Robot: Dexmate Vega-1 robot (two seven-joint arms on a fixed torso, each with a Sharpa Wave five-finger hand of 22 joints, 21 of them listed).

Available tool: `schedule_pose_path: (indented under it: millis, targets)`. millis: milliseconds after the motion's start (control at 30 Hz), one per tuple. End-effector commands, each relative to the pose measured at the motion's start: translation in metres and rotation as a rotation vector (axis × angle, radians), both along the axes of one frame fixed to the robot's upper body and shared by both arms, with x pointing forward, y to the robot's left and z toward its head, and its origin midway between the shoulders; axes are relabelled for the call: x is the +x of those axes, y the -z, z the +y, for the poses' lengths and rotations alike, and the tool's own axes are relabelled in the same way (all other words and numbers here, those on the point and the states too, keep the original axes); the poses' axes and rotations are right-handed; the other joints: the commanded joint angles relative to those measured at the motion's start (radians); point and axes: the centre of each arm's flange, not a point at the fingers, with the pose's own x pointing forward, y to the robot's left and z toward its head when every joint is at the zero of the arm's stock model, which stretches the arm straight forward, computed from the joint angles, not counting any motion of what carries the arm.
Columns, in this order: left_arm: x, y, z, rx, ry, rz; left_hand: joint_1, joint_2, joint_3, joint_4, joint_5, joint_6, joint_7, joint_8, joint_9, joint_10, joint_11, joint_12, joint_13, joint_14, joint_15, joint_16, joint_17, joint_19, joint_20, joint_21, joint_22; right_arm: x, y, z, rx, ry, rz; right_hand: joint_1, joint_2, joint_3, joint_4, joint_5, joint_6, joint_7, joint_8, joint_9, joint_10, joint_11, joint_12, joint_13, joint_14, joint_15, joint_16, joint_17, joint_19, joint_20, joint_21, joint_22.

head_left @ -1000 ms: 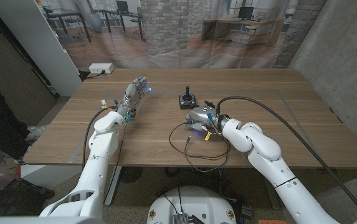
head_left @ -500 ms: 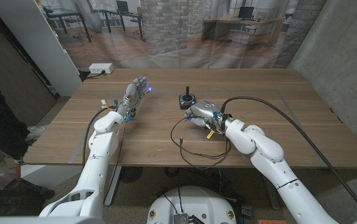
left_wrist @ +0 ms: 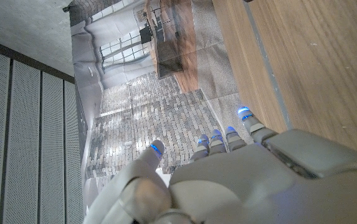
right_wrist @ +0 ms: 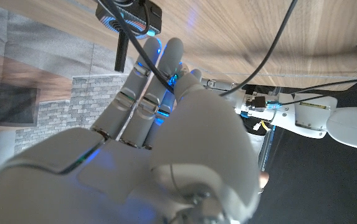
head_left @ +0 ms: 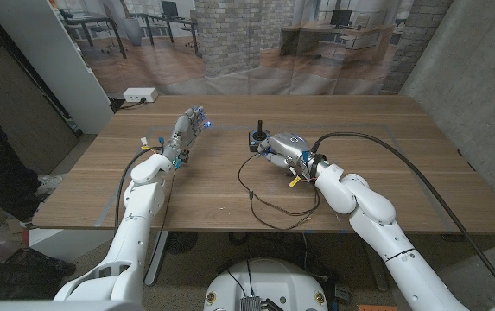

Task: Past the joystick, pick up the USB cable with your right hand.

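step: lift; your right hand [head_left: 283,150] pinches the thin black USB cable [head_left: 249,177] just beside the small black joystick [head_left: 257,138].
cable: slack loops on the wooden worktop [head_left: 402,147].
left hand [head_left: 188,128]: fingers apart, holding nothing.
next: raise it gently.

Head overview; two close wrist views

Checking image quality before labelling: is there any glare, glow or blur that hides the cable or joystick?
Head view: even light, sharp; the thin USB cable reads clearly on the table, the joystick small but distinct. Right wrist view: the right hand looms close with blue glow on its fingers; cable and joystick stay legible. Left wrist view: the left hand is soft, with blue fingertip lights.
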Motion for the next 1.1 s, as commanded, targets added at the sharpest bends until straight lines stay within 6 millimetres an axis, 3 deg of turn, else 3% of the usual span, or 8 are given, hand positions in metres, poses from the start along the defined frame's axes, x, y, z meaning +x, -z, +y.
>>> schedule_pose_path:
  millis: [33, 1100]
  targets:
    - [0.001, -0.004, -0.001, 0.005, 0.000, -0.006, -0.008, 0.077, -0.002, -0.001, 0.007, -0.001, 0.001, 0.006, 0.004, 0.003, 0.001, 0.001, 0.002, 0.006, -0.001, 0.003, 0.002, 0.005, 0.000, -0.005, 0.005, -0.002, -0.013, -0.006, 0.050, 0.007, -0.092, 0.004, 0.003, 0.002, 0.006, -0.001, 0.012, 0.002, 0.002, 0.002, 0.009, -0.001, 0.012, 0.027, 0.010, -0.035, -0.005, 0.010, -0.007, -0.098, 0.012, 0.006]
    - [0.004, -0.011, 0.000, 0.001, -0.004, -0.021, -0.006, 0.079, -0.001, -0.001, 0.007, -0.001, 0.002, 0.005, 0.005, 0.003, -0.002, 0.001, 0.002, 0.007, -0.001, 0.004, 0.002, 0.007, 0.000, -0.009, 0.005, -0.002, -0.056, -0.021, 0.216, 0.024, -0.276, 0.006, 0.003, -0.005, 0.011, -0.002, 0.015, -0.002, -0.003, 0.002, 0.010, -0.011, 0.010, 0.040, 0.010, -0.034, -0.022, 0.054, -0.042, -0.102, 0.065, 0.013]
